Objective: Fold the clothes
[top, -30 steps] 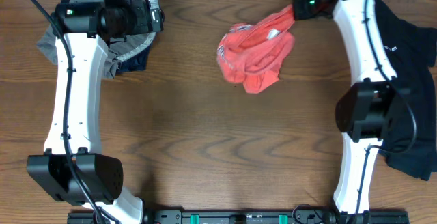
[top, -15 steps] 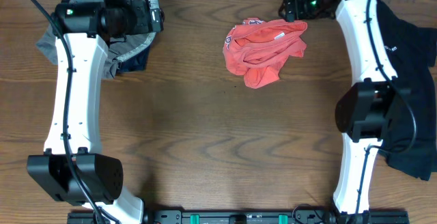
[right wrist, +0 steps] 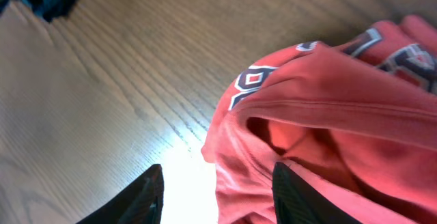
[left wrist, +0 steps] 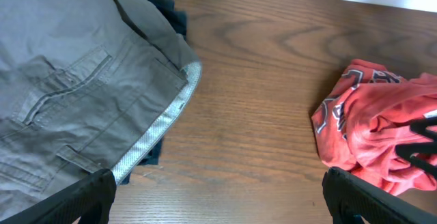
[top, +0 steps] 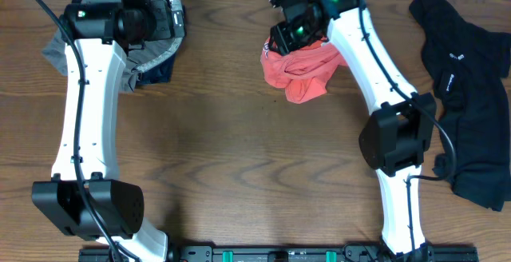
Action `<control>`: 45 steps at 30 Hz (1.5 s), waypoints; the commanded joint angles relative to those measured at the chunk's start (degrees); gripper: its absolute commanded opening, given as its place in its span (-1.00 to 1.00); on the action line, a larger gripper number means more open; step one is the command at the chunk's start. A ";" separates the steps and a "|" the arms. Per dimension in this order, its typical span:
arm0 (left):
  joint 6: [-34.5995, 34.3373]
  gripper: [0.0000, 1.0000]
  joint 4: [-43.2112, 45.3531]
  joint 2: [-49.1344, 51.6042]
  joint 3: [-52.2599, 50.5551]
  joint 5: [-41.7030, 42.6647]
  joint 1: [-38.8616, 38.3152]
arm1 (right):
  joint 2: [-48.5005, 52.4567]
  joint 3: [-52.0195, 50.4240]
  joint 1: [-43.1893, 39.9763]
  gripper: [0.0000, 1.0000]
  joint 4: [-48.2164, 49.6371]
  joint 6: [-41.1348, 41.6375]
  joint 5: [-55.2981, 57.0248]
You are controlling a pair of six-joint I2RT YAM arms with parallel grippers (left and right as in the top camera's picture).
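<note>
From overhead, the right arm (top: 375,62) is covering the top of the coral-red T-shirt (top: 307,74), the left arm (top: 84,110) is hiding much of the grey shorts (top: 56,53) and navy piece (top: 156,72), and the black shirt (top: 463,78) is running off the right edge. In the left wrist view the shorts are spilling past the left and top edges, and the T-shirt's lettering (left wrist: 338,111) is lying crumpled in folds, unreadable. The right wrist view is cutting the T-shirt off at its right and bottom edges.

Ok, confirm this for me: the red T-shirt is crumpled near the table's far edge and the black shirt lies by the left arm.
Wrong on one point: the black shirt lies by the right arm, as the overhead view shows. The red T-shirt is indeed crumpled near the far edge of the table.
</note>
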 commanded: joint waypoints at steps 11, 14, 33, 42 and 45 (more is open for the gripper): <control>1.03 0.96 -0.22 0.76 -0.50 -1.16 0.26 | 1.60 -11.74 1.33 -0.08 12.57 -0.33 -0.17; 1.03 0.96 -0.24 0.76 -0.50 -1.14 0.26 | 1.60 -13.35 1.33 -0.13 16.09 -0.33 -0.17; 1.03 0.96 -0.83 0.76 -0.50 -1.16 0.26 | -4.94 -8.87 -2.25 -0.98 8.24 3.17 4.17; 1.46 0.96 -0.83 0.76 -0.50 -1.16 0.26 | -10.80 -7.56 -11.23 -0.98 -7.39 4.24 8.81; 1.46 0.96 -0.83 0.76 -0.50 -1.16 0.26 | -10.19 -9.68 -13.79 -0.98 -10.05 3.74 8.79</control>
